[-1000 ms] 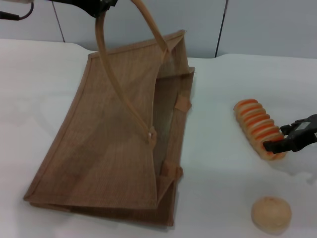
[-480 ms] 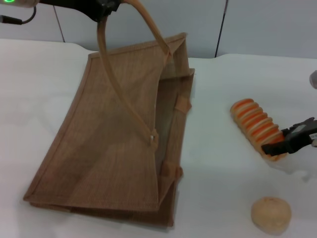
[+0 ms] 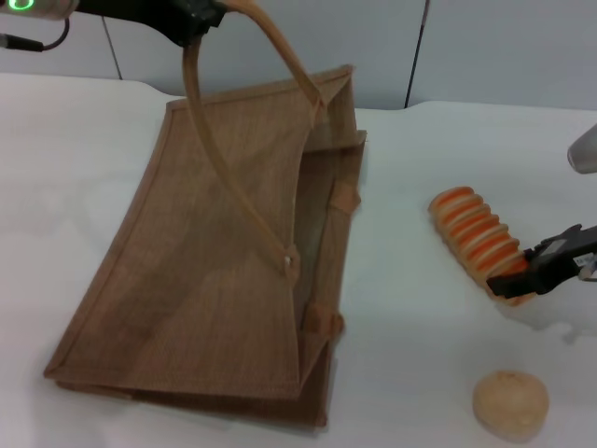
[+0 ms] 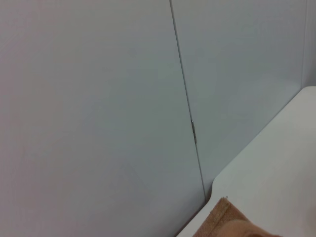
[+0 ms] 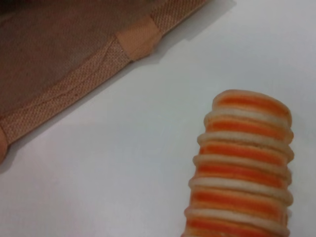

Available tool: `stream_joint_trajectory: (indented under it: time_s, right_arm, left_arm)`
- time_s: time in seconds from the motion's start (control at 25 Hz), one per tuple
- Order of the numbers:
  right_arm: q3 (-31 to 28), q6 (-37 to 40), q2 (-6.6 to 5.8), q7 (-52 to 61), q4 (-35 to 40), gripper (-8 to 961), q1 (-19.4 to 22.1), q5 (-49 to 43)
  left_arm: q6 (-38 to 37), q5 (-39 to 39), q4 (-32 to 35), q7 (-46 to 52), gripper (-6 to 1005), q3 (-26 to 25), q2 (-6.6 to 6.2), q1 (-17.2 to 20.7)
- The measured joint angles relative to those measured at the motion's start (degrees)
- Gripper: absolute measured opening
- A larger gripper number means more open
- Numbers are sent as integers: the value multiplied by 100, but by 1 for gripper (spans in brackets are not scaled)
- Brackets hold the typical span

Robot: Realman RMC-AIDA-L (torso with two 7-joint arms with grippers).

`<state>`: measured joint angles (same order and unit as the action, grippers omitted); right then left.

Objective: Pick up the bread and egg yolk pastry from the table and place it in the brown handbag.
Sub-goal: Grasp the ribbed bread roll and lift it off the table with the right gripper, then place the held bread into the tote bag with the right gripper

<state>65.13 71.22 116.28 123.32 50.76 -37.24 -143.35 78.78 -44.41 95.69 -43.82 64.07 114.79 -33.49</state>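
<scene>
Left claw (image 3: 193, 17) clenched on tan loop handle (image 3: 233, 140), propping coarse brown jute handbag (image 3: 215, 271) open; right claw (image 3: 532, 275) closes on ridged orange-striped loaf (image 3: 471, 238) on white bench (image 3: 410, 373); round beige pastry (image 3: 509, 403) waits nearby.

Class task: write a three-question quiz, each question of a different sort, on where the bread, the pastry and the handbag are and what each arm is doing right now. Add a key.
1. True or false: the bread is already inside the brown handbag.
2. Which gripper holds up the handbag's handle? A) left gripper B) right gripper
3. Fill in: the egg yolk pastry lies on the ____, nearer the robot than the bread.

Key
1. False: the bread lies on the table, with the right gripper at its near end.
2. A
3. table
</scene>
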Motion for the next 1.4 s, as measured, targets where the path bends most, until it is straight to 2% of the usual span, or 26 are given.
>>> stream_joint_trajectory:
  time_s: [0.48,0.96,1.16,1.4]
  right_arm:
    - [-62,-71,-17,61,57,612,-4,-1]
    - [-70,-60,-15,61,258,497,25,40]
    - [-268,92,7,83,817,440,144,55]
    - [-520,756,22,120,1901,403,425,345]
  left_arm:
    - [-4,2,-24,-12,112,0,0,0]
    - [-4,-17,-24,-12,112,-9,-15,0]
    - [-18,-36,-11,-21,111,-26,-37,0]
    - [-90,-48,1,-30,111,-27,-58,-60]
